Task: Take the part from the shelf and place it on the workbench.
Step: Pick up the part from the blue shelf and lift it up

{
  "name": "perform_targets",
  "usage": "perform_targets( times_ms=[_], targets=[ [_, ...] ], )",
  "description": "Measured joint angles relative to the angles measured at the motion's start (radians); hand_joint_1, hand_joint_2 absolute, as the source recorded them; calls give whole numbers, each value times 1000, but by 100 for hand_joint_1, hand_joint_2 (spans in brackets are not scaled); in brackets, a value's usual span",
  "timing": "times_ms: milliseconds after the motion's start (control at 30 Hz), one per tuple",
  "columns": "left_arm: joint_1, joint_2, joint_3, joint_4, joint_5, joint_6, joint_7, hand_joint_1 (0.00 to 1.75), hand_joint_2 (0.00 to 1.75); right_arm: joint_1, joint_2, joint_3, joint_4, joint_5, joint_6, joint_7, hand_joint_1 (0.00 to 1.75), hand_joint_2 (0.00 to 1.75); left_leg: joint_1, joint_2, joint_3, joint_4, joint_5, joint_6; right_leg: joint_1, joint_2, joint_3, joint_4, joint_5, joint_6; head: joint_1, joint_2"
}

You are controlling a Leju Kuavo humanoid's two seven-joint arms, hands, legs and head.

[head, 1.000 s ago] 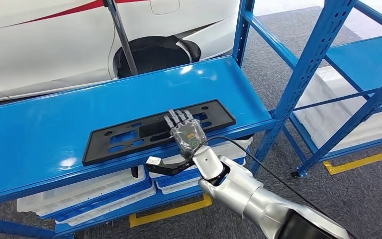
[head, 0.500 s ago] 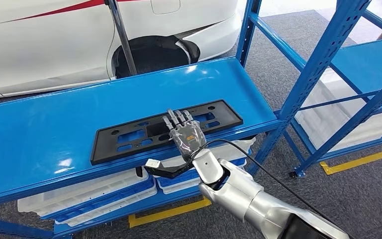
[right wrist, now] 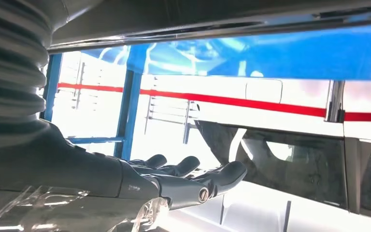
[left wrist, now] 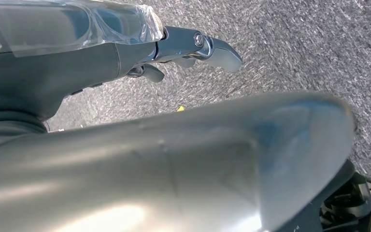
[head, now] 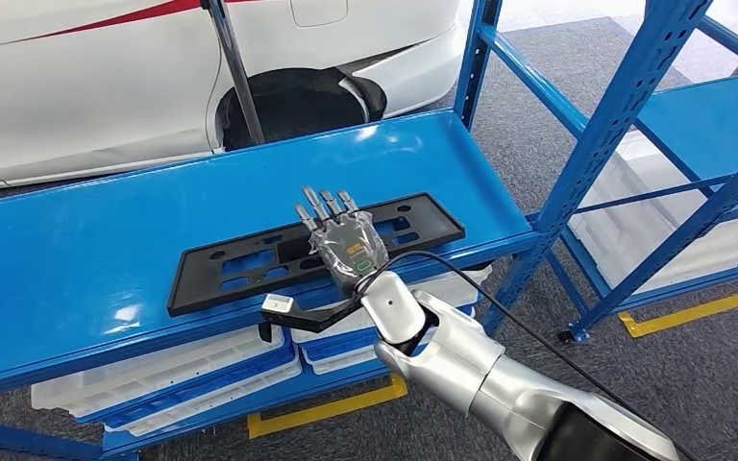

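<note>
- The black plastic part [head: 317, 252] lies flat on the blue shelf [head: 106, 230], near its front edge.
- The right hand [head: 346, 248] hovers over the part's middle, fingers [head: 322, 205] straight and apart, holding nothing.
- The left hand [left wrist: 77, 43] hangs over the grey floor [left wrist: 294, 43]; grip unclear.

Silver arm [head: 500, 379] — black cable [head: 500, 312], plastic-wrapped hand [head: 346, 248]

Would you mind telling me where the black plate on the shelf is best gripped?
Probably by its near long edge, from the front: the plate lies flat and thin along the shelf, close to the lip, so fingers could hook that edge. The right hand hovers there, fingers extended.
</note>
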Motion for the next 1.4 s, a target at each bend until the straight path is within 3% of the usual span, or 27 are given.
perform_targets(
  times_ms=[800, 1400],
  targets=[
    [-1, -2, 0, 0, 4, 0, 0, 0, 0, -7, 0, 0, -21, -11, 10, -8, 0, 175, 0, 0, 0, 0, 0, 0, 0, 0, 0, 0, -1, -1, 0, 0],
    [-1, -3, 0, 0, 7, -3, -2, 0, 0, 6, 0, 0, -20, -96, 88, -56, 0, 175, 0, 0, -1, 0, 0, 0, 0, 0, 0, 0, -1, -1, 0, 0]
  ],
)
